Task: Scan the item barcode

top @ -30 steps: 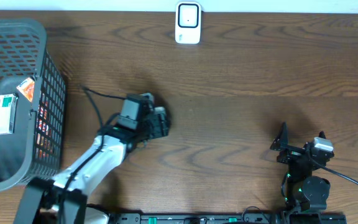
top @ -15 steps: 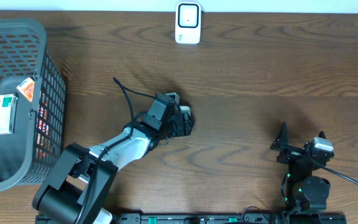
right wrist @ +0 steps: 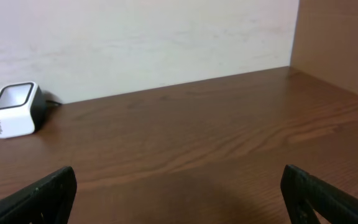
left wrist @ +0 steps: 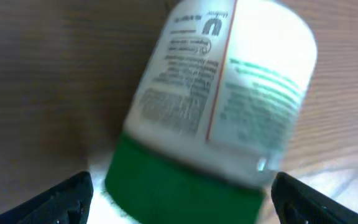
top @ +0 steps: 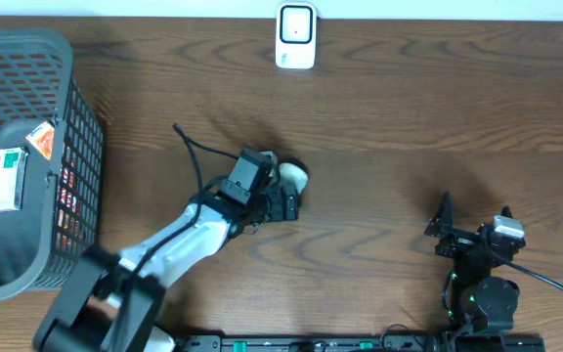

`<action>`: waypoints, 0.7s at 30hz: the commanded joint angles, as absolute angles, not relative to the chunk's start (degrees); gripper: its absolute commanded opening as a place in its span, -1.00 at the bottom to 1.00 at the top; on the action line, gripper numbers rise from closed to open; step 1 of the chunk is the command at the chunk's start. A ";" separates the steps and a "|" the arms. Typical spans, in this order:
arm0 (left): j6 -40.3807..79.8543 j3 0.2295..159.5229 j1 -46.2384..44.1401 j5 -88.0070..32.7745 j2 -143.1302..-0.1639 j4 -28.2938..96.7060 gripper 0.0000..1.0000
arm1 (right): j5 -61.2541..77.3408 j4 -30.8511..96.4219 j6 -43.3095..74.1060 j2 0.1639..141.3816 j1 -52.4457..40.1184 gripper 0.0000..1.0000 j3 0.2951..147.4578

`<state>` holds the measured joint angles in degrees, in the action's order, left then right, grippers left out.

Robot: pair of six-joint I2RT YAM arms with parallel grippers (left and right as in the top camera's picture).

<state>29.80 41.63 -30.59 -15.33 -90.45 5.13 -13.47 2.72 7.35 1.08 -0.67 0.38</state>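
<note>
One bottle (top: 292,175), one scanner (top: 295,35), one basket (top: 78,186)

The bottle (left wrist: 222,93) is white with a green cap (left wrist: 173,186) and a thin red line. The table (top: 409,108) shows brown wood grain; the basket (top: 84,147) is grey mesh.

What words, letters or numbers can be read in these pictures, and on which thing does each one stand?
"U": a bold letter near the top of the label on the white bottle with the green cap.
The rest of that label's print: blurred, not readable.
The mark on the white barcode scanner: too small to read.
The labels on the packages in the grey basket: too small to read.
</note>
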 commanded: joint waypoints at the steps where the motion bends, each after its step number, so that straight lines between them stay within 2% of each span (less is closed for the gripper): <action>1: 25.61 41.93 -30.57 -9.67 -82.83 9.54 0.85 | -13.41 2.92 6.98 1.04 -0.40 0.98 0.32; 6: 20.29 47.05 -30.57 -4.05 -71.48 22.48 0.85 | -13.41 2.92 7.01 1.04 -0.40 0.98 0.32; 9: 18.65 53.54 -30.02 3.77 -64.51 30.79 0.85 | -13.41 2.92 6.98 1.04 -0.40 0.98 0.32; 13: 16.78 64.60 -25.08 10.83 -58.02 38.70 0.85 | -13.41 2.92 6.98 1.04 -0.40 0.98 0.32; 16: 14.76 73.60 -16.64 11.51 -56.21 42.94 0.85 | -13.41 2.92 7.01 1.04 -0.40 0.99 0.32; 17: 14.96 78.43 -9.30 11.42 -56.31 45.19 0.85 | -13.41 2.92 7.01 1.04 -0.40 0.98 0.32; 21: 19.35 83.50 6.28 11.09 -57.56 48.84 0.85 | -13.41 2.92 6.98 1.04 -0.40 0.98 0.32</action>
<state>16.97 80.18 -4.56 9.23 -56.01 46.52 -13.39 2.72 7.35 1.10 -0.67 0.38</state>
